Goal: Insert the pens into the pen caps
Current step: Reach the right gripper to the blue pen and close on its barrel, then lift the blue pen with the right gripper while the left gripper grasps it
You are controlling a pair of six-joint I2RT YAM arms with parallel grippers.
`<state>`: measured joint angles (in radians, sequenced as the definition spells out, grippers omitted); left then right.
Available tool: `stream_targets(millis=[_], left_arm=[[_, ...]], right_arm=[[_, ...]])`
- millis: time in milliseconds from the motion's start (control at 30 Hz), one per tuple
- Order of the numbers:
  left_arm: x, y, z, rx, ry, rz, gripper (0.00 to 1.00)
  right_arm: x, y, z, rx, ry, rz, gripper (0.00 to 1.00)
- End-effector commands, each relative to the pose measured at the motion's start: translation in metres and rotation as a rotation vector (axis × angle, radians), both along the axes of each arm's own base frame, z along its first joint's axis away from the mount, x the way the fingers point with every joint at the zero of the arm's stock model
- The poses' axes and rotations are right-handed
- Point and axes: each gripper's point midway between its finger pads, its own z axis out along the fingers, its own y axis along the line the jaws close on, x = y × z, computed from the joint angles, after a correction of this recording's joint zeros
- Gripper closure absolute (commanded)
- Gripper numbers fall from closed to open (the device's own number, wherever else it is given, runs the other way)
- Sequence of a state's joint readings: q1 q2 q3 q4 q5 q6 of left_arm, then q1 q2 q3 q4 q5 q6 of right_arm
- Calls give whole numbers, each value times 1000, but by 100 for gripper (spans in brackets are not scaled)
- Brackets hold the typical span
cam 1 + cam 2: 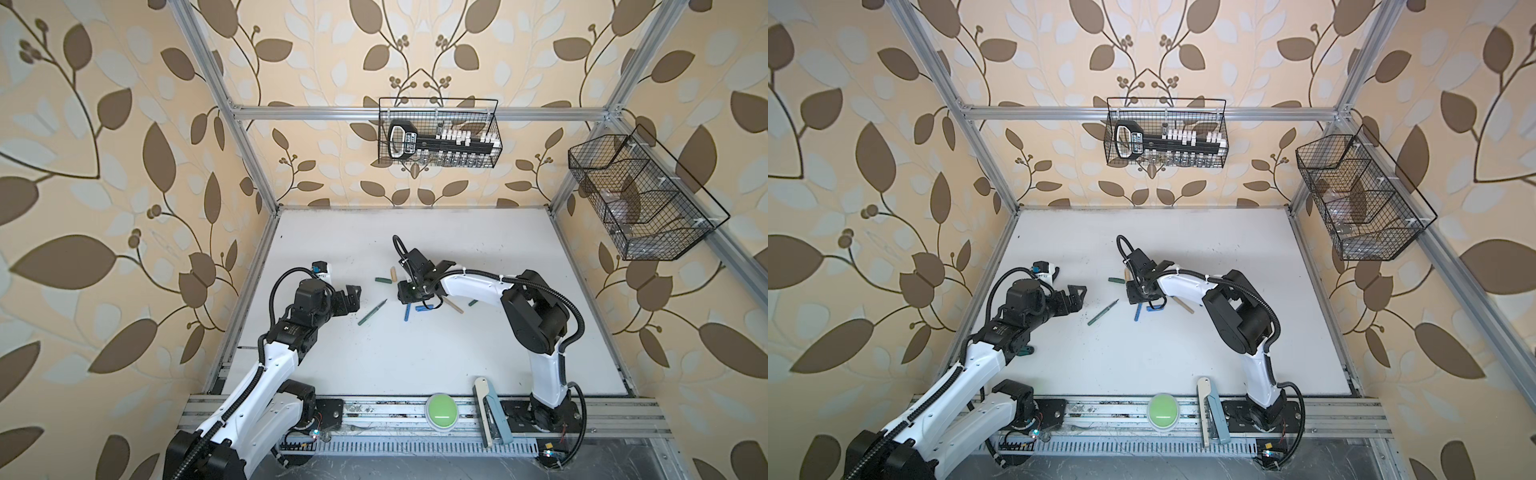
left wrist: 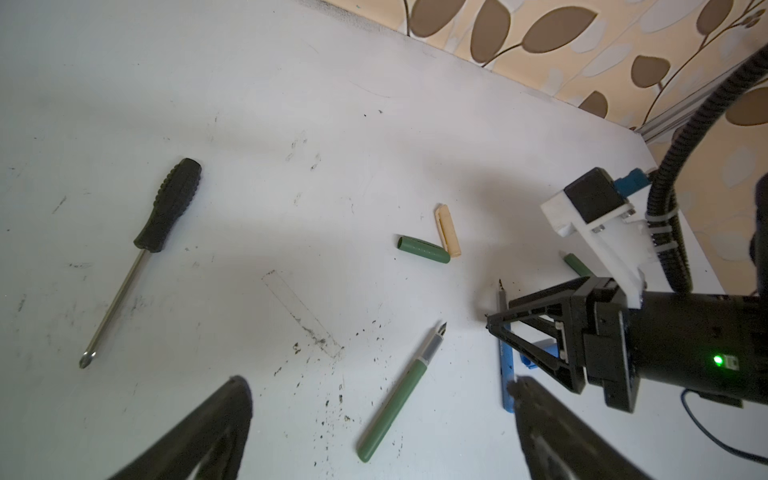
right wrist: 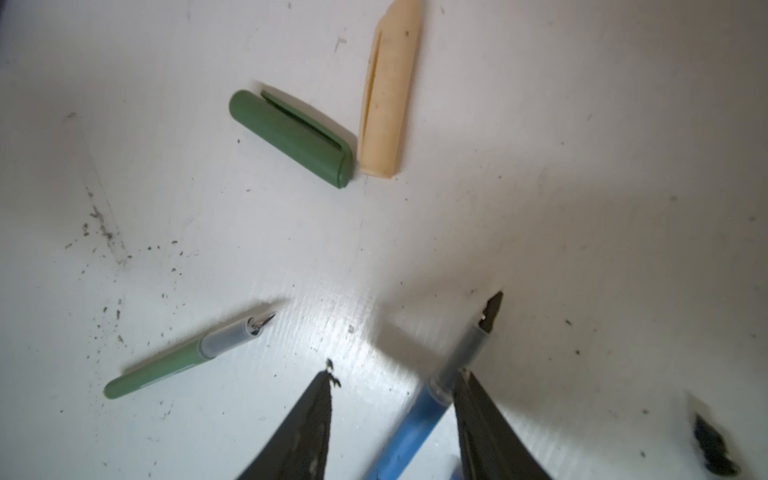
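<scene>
Right gripper straddles the slim blue plastic pen lying flat on the white tabletop, jaws half-spread, one finger touching the barrel: set for a pickup, I'd say. Left gripper hangs wide open, off aside.

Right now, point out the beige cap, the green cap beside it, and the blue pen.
beige cap [image 3: 386, 95], right wrist view, middle of its body
green cap [image 3: 291, 139], right wrist view, middle of its body
blue pen [image 3: 415, 424], right wrist view, on its blue barrel

Leaf wallpaper, scuffed white tabletop, wire basket, contents unclear.
</scene>
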<state>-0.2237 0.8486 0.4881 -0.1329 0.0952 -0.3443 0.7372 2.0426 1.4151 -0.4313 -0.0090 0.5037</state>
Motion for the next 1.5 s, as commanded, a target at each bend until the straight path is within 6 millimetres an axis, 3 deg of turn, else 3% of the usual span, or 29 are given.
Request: stream_targets(millis=[0, 200, 567, 833, 1033, 1267, 1467], left_arm=[[5, -2, 11, 1, -43, -8, 1], [5, -4, 17, -13, -54, -14, 1], [2, -10, 20, -26, -66, -53, 1], [0, -5, 24, -28, -75, -23, 1], [-4, -17, 18, -59, -68, -86, 1], [-8, -33, 14, -119, -22, -158, 1], [-13, -66, 6, -142, 24, -267, 1]], right_arm=[[-2, -9, -10, -85, 33, 10, 54], [-2, -24, -11, -202, 52, 30, 54], [-11, -5, -27, -193, 110, 48, 56], [-10, -5, -35, -196, 113, 46, 67], [-8, -4, -41, -173, 107, 44, 79], [4, -4, -15, -68, 21, 33, 85], [14, -9, 22, 131, -85, 3, 88]])
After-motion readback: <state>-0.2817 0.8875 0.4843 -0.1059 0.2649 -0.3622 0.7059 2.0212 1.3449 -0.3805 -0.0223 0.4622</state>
